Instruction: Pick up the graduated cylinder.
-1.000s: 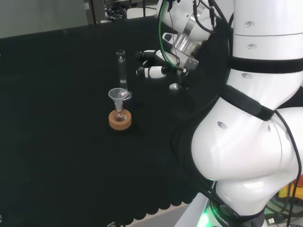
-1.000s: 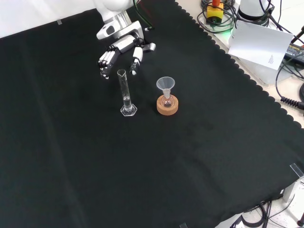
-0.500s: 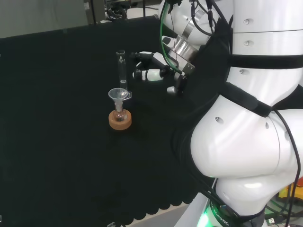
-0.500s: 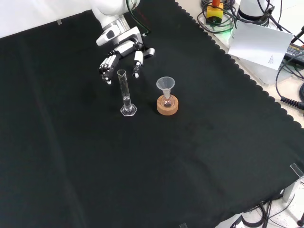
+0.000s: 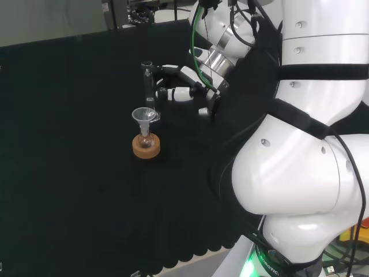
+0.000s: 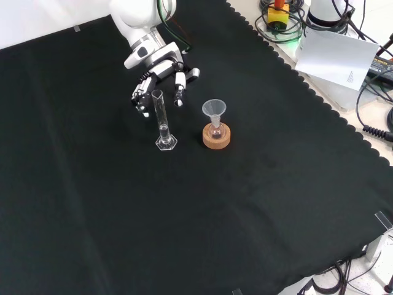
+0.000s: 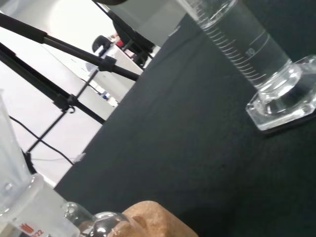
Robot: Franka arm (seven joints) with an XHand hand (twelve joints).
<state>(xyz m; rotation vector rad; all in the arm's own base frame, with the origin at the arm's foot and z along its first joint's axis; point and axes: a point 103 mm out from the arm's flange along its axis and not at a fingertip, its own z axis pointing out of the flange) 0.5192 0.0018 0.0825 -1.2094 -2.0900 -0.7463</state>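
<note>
The cylinder (image 6: 162, 121) stands upright on the black cloth (image 6: 245, 203), its hexagonal foot flat on the fabric and its clear tube rising to a spouted lip; in the wrist view its graduation marks and thick glass foot (image 7: 279, 98) show close up. In the front view the hand (image 6: 161, 77) sits at about 12 o'clock from the cylinder, just beyond the tube's top, with fingers to one side of the lip and the thumb to the other, spread and not closed on the glass; I cannot tell whether any fingertip touches the tube. In the head view the hand (image 5: 180, 86) lies at about 3 o'clock from the cylinder (image 5: 149, 85), its fingers reaching to just beside the upper tube. The hand is released, grasping nothing. At about 3 o'clock from the cylinder in the front view, near but apart, 1 cork ring (image 6: 217, 136) carries a small flask (image 6: 215, 130) with a clear funnel (image 6: 214, 110) standing in its neck. In the head view that same set (image 5: 146, 145) lies at 6 o'clock from the cylinder, nearer the camera. The arm's white links (image 5: 300, 144) stand at the head view's right.
</note>
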